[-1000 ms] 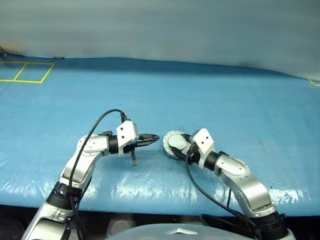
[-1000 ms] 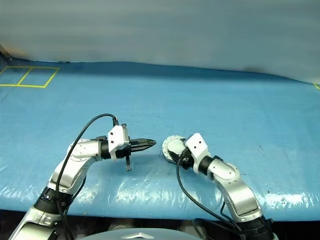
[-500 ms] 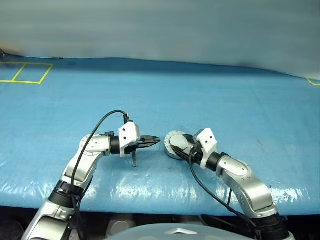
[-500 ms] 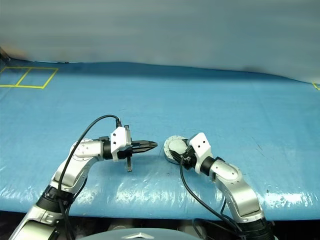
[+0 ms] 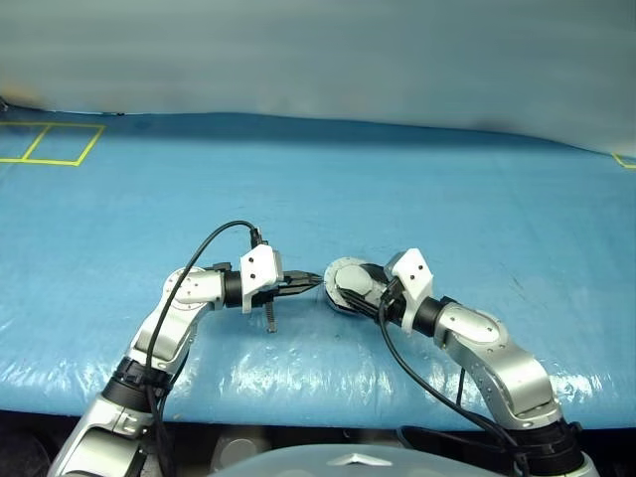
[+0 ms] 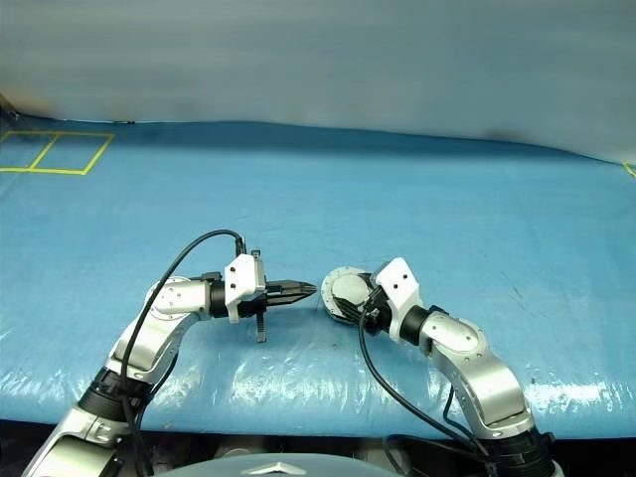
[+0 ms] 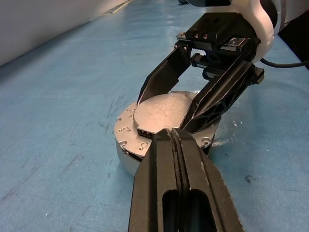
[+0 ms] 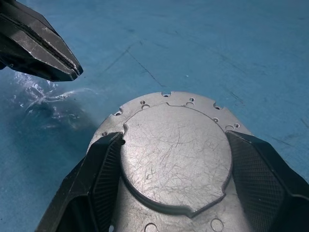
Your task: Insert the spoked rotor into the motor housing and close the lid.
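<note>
Your right hand [image 8: 169, 193] is clamped around the closed motor housing [image 7: 164, 121], with the left hand [image 7: 175, 140] pressed shut beside it. Careful, it could slip off that smooth lid [image 8: 176, 154].

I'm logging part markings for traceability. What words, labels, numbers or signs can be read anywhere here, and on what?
None can be read. The lid on the motor housing shows scratches and small holes, no lettering. The yellow lines on the blue table are plain squares, no text.
</note>
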You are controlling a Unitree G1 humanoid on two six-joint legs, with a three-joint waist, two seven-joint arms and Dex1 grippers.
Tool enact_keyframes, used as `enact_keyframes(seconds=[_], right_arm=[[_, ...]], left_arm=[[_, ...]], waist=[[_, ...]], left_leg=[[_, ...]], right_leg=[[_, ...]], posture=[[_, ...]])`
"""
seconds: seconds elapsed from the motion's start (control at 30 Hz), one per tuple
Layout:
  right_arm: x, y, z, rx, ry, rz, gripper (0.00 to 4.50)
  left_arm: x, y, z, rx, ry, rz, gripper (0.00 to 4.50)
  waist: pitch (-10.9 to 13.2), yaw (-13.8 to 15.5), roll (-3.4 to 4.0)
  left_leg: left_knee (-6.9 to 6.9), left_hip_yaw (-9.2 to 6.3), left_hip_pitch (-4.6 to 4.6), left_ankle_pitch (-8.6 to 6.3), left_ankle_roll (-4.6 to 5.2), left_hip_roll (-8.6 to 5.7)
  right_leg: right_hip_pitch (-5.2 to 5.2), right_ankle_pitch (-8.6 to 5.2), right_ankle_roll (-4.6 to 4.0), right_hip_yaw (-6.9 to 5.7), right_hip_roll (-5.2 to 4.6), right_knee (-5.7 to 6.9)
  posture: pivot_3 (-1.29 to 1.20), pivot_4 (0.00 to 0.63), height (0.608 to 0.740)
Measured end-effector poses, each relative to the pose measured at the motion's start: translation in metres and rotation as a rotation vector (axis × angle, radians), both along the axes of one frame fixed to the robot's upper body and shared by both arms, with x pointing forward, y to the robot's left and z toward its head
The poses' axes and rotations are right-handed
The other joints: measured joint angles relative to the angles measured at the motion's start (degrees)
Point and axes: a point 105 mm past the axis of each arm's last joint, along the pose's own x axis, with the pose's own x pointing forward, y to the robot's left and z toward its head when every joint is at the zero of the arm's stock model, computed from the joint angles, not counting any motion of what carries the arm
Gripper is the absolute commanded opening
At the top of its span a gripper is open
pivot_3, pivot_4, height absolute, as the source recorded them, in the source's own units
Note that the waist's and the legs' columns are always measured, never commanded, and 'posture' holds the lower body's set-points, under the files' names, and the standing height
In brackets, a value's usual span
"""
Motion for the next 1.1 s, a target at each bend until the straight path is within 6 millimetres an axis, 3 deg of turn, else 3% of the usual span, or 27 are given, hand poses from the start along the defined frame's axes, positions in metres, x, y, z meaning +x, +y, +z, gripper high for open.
enact_keyframes(seconds=[0.57, 1.1], right_arm=[[0.005, -0.001, -0.017, -0.026, 0.013, -0.038, 3.03], [0.002, -0.006, -0.02, -0.043, 0.019, -0.032, 3.03]], left_arm=[[0.001, 0.0, 0.0, 0.0, -0.002, 0.005, 0.0], [0.002, 0.0, -0.002, 0.01, -0.014, 0.004, 0.0]], waist=[[0.0, -0.1, -0.05], [-0.1, 0.2, -0.09]], left_leg=[[0.02, 0.1, 0.47, 0.0, 0.0, 0.02], [-0.02, 0.09, 0.55, 0.0, 0.0, -0.02]], right_leg=[[0.45, -0.13, -0.21, 0.07, 0.0, 0.01], [0.56, -0.15, -0.22, 0.07, -0.03, -0.03]], posture=[[0.0, 0.15, 0.74], [0.0, 0.15, 0.74]])
